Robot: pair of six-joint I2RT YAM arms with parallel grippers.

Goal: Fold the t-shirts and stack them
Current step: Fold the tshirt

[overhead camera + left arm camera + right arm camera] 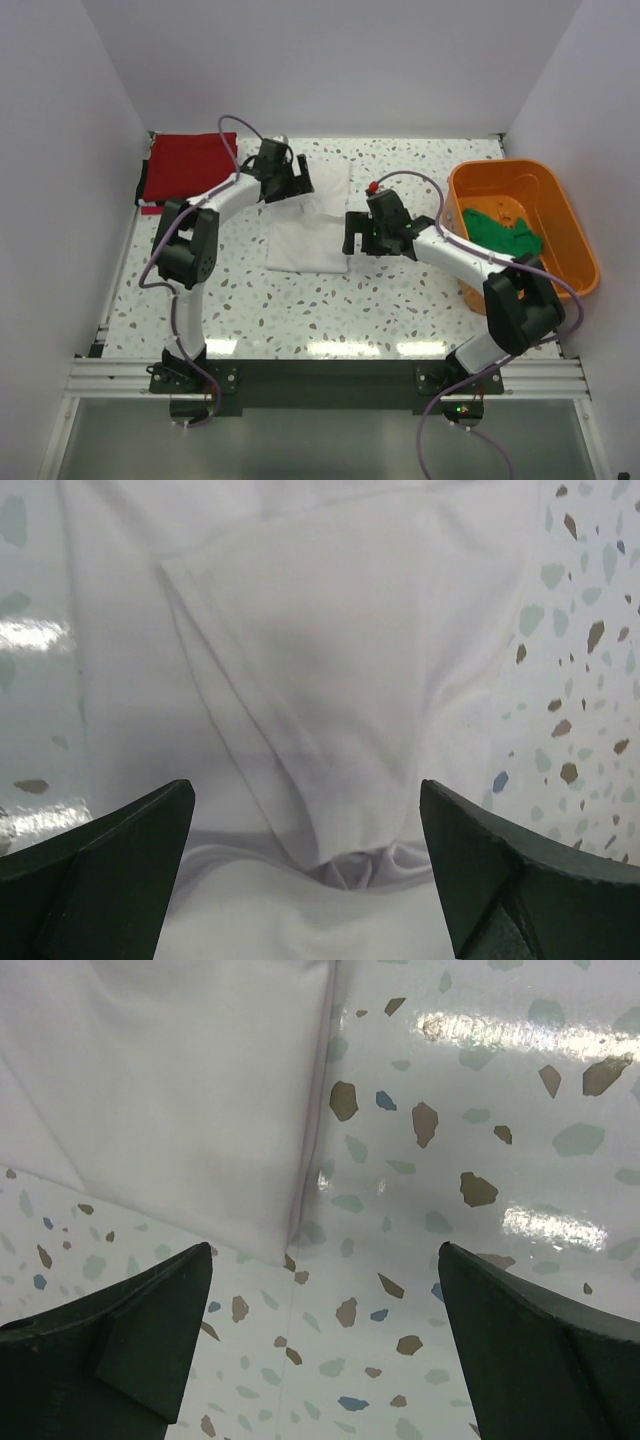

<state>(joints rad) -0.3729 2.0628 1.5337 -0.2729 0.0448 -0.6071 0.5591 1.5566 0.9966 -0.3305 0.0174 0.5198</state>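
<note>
A white t-shirt lies partly folded in the middle of the table. My left gripper hovers open over its far left part; the left wrist view shows a folded sleeve and a bunched crease between the fingers. My right gripper is open beside the shirt's right edge; the right wrist view shows the shirt's near corner and bare table. A red t-shirt lies folded at the far left, over a thin dark one. A bright green t-shirt lies crumpled in the orange tub.
The orange tub stands at the right edge of the speckled table. White walls close in the far side and both sides. A metal rail with the arm bases runs along the near edge.
</note>
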